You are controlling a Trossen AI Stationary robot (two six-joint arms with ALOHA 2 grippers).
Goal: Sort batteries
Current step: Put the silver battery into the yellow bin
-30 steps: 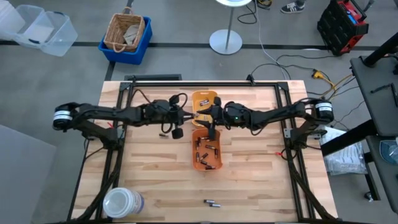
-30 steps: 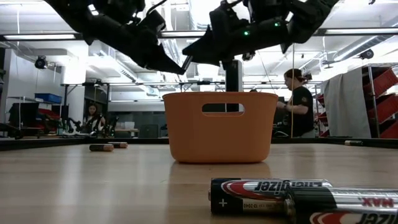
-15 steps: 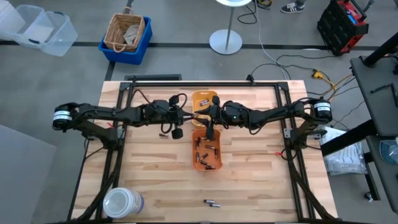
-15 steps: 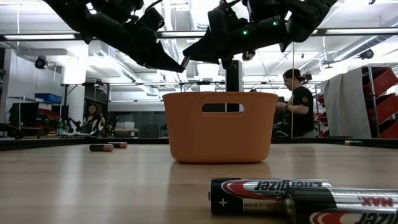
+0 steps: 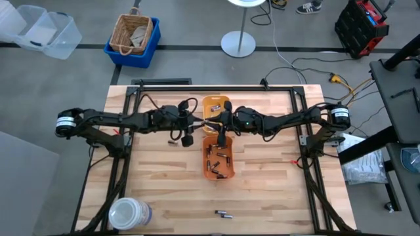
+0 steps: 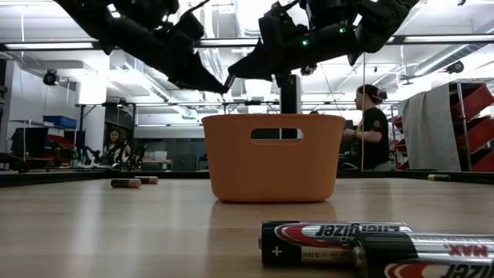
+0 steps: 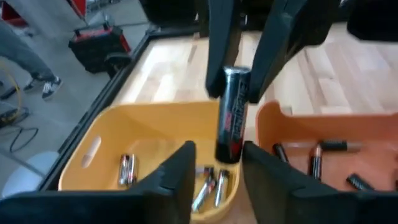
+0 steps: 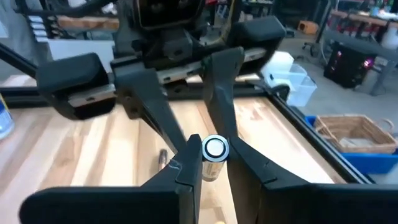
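Worktop (image 5: 157, 183) carries an orange tray (image 5: 219, 159) w/ batteries inside, yellow tray (image 5: 215, 106) behind. Left tool (image 7: 214, 163) is spread, empty. Right tool (image 8: 209, 163) is closed on one battery (image 7: 232, 113), above the trays. Probably light, rigid, slick: grip mid-barrel.

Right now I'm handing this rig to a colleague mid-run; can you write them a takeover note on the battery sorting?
Right gripper: shut on an upright battery, above the two trays.
Left gripper: at the same battery's other end; I cannot tell whether it grips it.
Done: several batteries lie in the yellow-orange tray and several in the orange tray.
Left: the held battery, the two loose batteries near the table's front edge, and two more left of the trays.
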